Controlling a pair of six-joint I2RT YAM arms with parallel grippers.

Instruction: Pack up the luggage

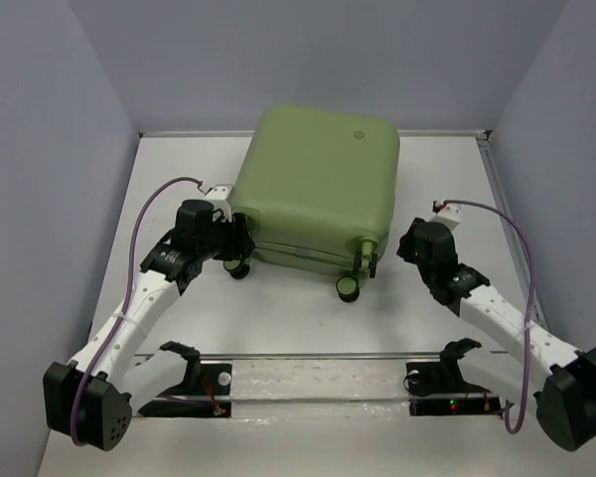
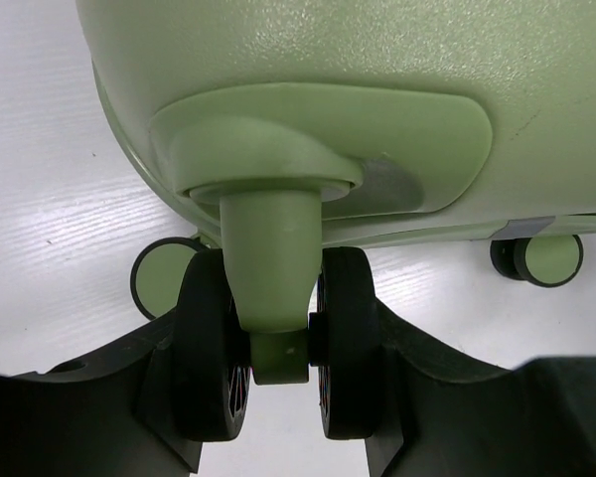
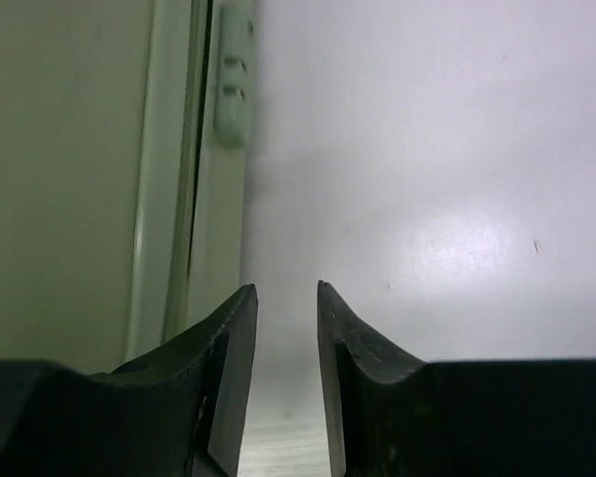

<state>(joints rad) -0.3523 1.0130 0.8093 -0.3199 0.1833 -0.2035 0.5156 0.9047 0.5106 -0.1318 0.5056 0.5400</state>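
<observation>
Luggage point(image 1: 318, 179): pale sage-green hard shell with rounded corners, closed and lying flat, with a small round mark on top.
Place: far middle of the white table point(image 1: 278, 318), wheeled end facing the arms.
Wheels: pale green hubs and black tyres on green stems.
Left gripper point(image 2: 278, 378): fingers pressed against both sides of the twin caster wheel point(image 2: 348, 338) at the left near corner, clamping it.
Right gripper point(image 3: 286, 298): jaws a narrow gap apart with nothing between them, just beside the seam point(image 3: 194, 149) on the shell's right side.

White tabletop point(image 1: 278, 318), finely ribbed up close, with a soft glare patch. Walled in left, right and behind by plain pale grey panels point(image 1: 328, 60). Clear strip point(image 1: 318, 378) lying across the near edge.
</observation>
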